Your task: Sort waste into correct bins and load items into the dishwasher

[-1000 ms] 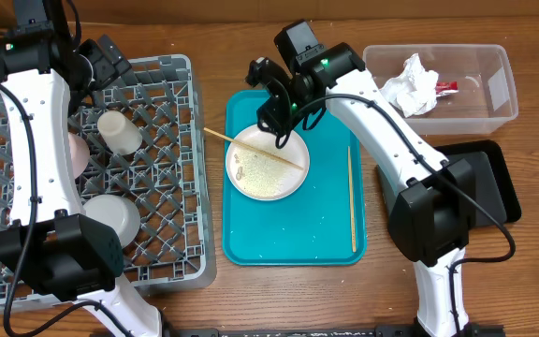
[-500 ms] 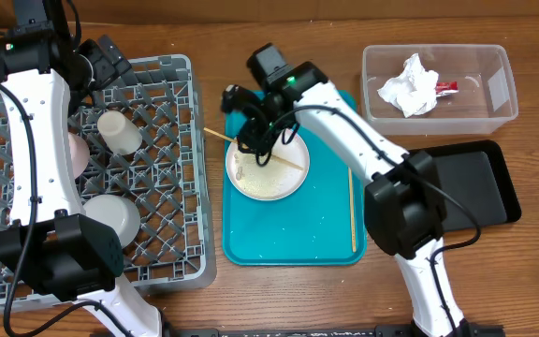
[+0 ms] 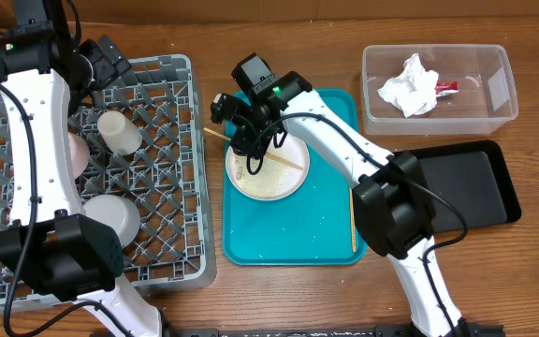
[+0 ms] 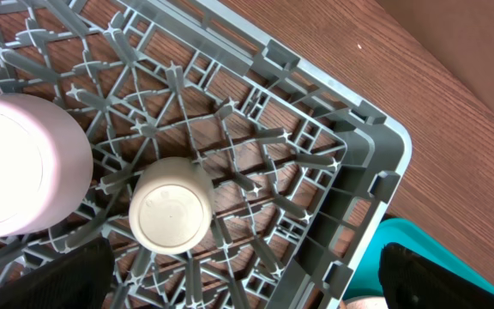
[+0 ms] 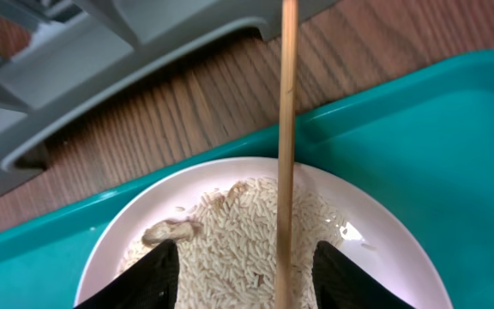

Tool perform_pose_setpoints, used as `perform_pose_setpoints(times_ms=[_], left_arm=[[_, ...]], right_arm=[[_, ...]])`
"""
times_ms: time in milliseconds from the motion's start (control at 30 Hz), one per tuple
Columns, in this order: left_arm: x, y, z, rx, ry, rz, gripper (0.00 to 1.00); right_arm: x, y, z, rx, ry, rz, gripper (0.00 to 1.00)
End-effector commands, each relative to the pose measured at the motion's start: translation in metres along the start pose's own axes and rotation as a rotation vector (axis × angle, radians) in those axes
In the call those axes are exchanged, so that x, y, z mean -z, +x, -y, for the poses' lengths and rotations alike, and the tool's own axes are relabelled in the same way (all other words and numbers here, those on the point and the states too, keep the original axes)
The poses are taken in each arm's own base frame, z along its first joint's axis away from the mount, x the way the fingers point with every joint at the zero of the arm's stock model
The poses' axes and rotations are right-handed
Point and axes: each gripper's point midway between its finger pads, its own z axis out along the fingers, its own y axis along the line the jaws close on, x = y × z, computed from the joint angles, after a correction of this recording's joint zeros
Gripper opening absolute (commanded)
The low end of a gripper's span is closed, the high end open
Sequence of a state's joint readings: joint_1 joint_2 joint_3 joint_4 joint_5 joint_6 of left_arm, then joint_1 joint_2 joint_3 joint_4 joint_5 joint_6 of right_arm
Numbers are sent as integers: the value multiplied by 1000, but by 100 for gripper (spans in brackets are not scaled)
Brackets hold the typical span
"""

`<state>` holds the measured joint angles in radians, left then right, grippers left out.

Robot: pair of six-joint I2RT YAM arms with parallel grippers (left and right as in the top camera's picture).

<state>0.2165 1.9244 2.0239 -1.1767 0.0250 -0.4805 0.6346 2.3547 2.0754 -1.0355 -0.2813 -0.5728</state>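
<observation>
Right claw point(image 5: 247, 262) is open, fingers apart low over the white plate point(image 5: 393, 249); one chopstick point(image 5: 286, 129) runs through the gap between them, nearer one finger than the other, and I see no clamp on it; that stick lies across the plate on top of the rice crumbs point(image 5: 230, 227); its far end passes the plate rim and the edge of the teal tray point(image 5: 436, 129), out over bare wood toward the dish rack point(image 3: 171, 201); plate sits in the upper half of the teal tray; second chopstick point(image 3: 351, 197) lies lengthwise along the tray's right side, well apart from the plate; left claw point(image 4: 247, 287) is wide open, holding nothing, hanging above the rack near its corner next to the teal tray; white cup point(image 4: 171, 215) sits in the rack below it; pinkish bowl point(image 4: 15, 163) just beside the cup; another pale bowl point(image 3: 110, 215) lower in the rack; clear tub point(image 3: 499, 117) at upper right holds the crumpled napkin point(image 3: 410, 84) and the red wrapper point(image 3: 445, 87); black tray point(image 3: 480, 183) just below the tub, its left edge hidden behind my right arm.
</observation>
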Motion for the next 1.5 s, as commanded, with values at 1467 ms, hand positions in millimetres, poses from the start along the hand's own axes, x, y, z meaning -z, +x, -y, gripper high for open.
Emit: perform_pose_setpoints(times_ms=[1467], left_arm=[[1, -2, 1, 15, -3, 11, 100]], right_arm=[[-37, 8, 27, -70, 75, -21, 33]])
